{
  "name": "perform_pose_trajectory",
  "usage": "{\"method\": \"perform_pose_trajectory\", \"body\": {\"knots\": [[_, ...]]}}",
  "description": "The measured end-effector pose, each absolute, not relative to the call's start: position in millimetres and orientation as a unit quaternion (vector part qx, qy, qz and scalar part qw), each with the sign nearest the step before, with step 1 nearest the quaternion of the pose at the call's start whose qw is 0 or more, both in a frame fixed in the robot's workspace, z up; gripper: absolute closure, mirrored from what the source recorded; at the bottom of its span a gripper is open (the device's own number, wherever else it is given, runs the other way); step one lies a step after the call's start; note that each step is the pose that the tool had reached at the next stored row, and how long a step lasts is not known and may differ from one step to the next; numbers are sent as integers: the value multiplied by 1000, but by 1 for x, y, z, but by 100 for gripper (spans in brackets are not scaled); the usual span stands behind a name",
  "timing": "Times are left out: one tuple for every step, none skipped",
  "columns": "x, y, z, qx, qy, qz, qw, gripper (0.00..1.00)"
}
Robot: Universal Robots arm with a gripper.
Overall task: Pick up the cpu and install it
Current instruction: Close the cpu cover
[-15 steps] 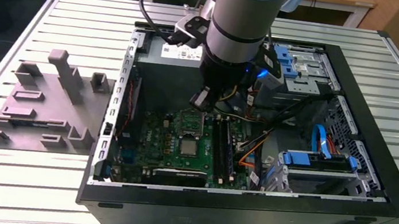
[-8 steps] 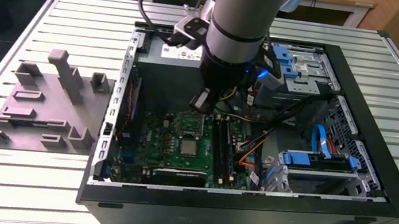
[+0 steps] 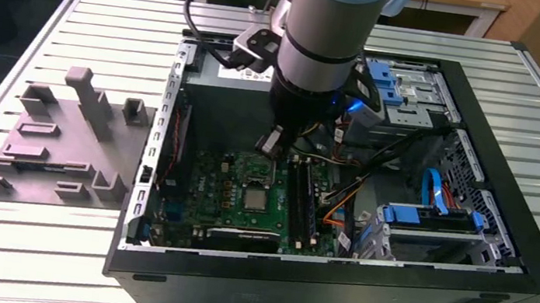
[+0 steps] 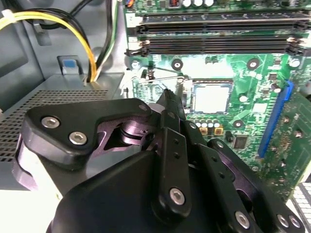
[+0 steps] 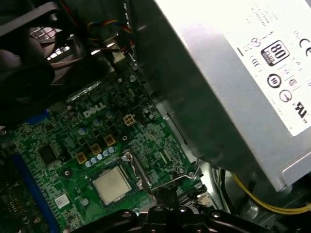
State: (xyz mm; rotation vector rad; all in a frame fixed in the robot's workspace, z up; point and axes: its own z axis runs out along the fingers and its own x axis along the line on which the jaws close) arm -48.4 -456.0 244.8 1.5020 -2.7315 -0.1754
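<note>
Slatted worktop (image 3: 48, 248), open case — the cpu (image 5: 112, 184) sits flat in the motherboard socket, gripper (image 4: 167, 99) just beside it, fingers pressed together, empty. Light, stiff, fragile — edges only, I'd say.

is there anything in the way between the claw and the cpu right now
Nothing visible is. The cpu already lies in the motherboard's socket, its top bare in both wrist views. The claw hangs above the board beside the socket, with open space between them. The socket's metal frame is swung open to one side of the chip, not over it.
</note>
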Motion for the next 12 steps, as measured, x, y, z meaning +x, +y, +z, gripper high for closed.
{"method": "perform_pose_trajectory", "body": {"knots": [[-48, -458, 245, 481, -875, -56, 10, 89], [-48, -460, 245, 481, -875, -56, 10, 89], [-48, -461, 245, 481, -875, -56, 10, 89], [-48, -462, 245, 481, -875, -56, 10, 89], [-48, -463, 245, 481, -875, -56, 10, 89], [-48, -465, 245, 481, -875, -56, 10, 89], [-48, -466, 245, 481, -875, -55, 10, 89], [-48, -467, 245, 481, -875, -55, 11, 89], [-48, -468, 245, 481, -875, -54, 11, 89], [-49, -468, 245, 481, -875, -53, 11, 89], [-49, -469, 244, 481, -875, -52, 12, 89], [-49, -469, 244, 481, -875, -51, 12, 89]]}}
